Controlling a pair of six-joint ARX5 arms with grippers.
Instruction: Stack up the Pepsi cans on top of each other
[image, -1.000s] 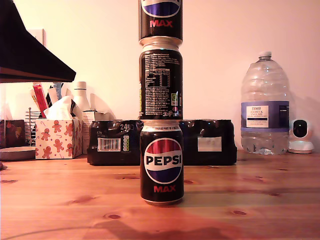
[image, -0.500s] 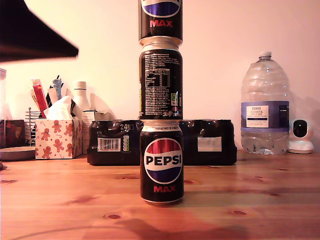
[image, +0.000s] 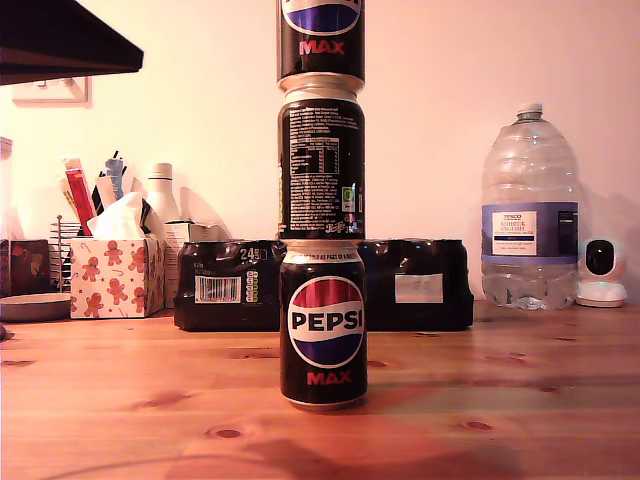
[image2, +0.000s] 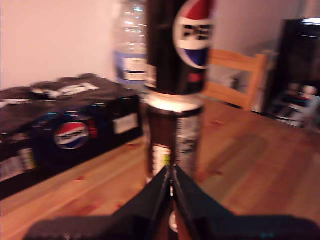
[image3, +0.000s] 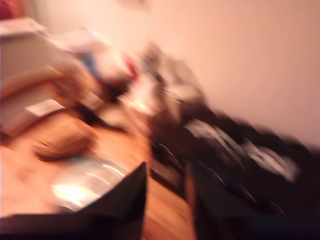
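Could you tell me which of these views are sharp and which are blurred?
Exterior view: sharp, warm pinkish cast, the top black Pepsi can cropped. First wrist view: softly blurred, the cans' small print unreadable. Second wrist view: heavy motion smear, only my second gripper distinguishable.

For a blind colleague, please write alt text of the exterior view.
Three black Pepsi cans stand stacked in one upright column on a wooden table, the top can cut off by the frame. Behind are a black multipack, a clear water bottle and a tissue box.
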